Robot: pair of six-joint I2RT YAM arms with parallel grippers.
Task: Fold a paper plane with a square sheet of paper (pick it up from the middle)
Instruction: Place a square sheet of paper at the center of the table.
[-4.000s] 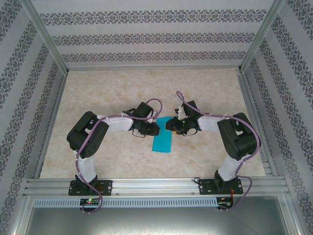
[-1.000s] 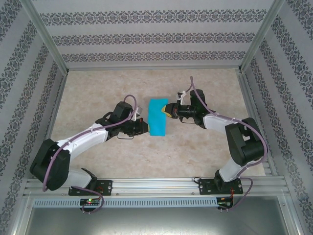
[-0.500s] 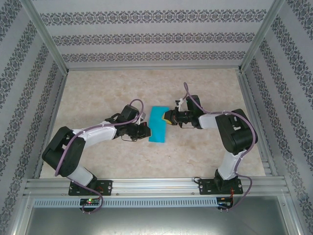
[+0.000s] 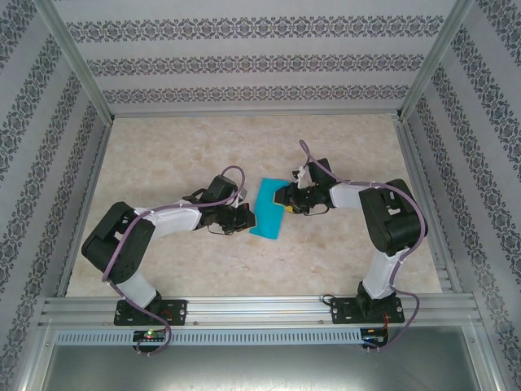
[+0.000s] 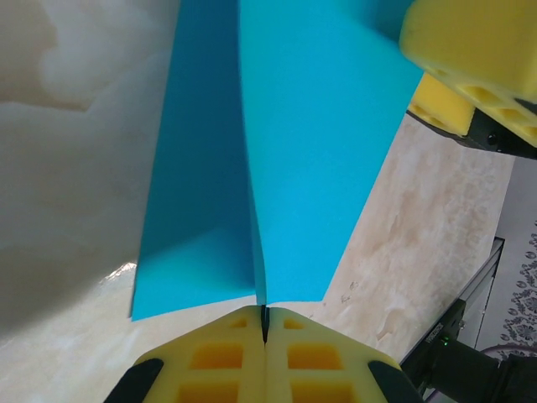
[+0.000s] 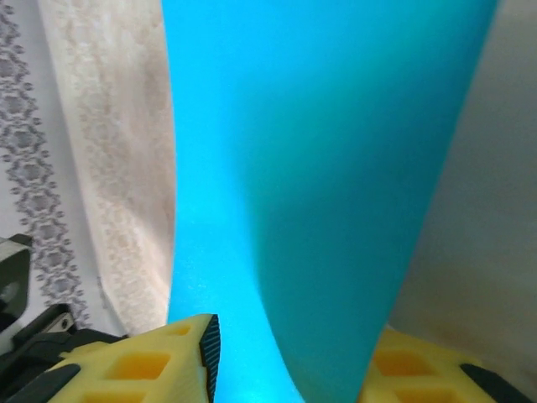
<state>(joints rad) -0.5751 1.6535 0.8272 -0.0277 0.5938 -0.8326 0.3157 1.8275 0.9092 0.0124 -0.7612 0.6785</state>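
The teal-blue sheet of paper (image 4: 268, 209) is folded over into a narrow rectangle and lies slightly tilted at the table's middle. My left gripper (image 4: 245, 217) is shut on its left edge. In the left wrist view the yellow pads (image 5: 235, 357) meet on the paper's (image 5: 310, 151) folded edge at my left gripper (image 5: 265, 323). My right gripper (image 4: 284, 198) is at the paper's upper right edge. In the right wrist view my right gripper (image 6: 289, 357) has its jaws standing apart, with the paper (image 6: 327, 168) running between them. No paper plane shape shows.
The marble-patterned table (image 4: 179, 147) is walled by an aluminium frame (image 4: 252, 114) and patterned panels. The right gripper's yellow finger (image 5: 470, 59) sits close over the paper's far corner in the left wrist view. Both arms' elbows bend outward from the near rail (image 4: 260, 308).
Both grippers have drawn the paper a little nearer and tilted it. The right gripper's jaws have opened off the paper's edge. The left gripper has stayed shut on it.
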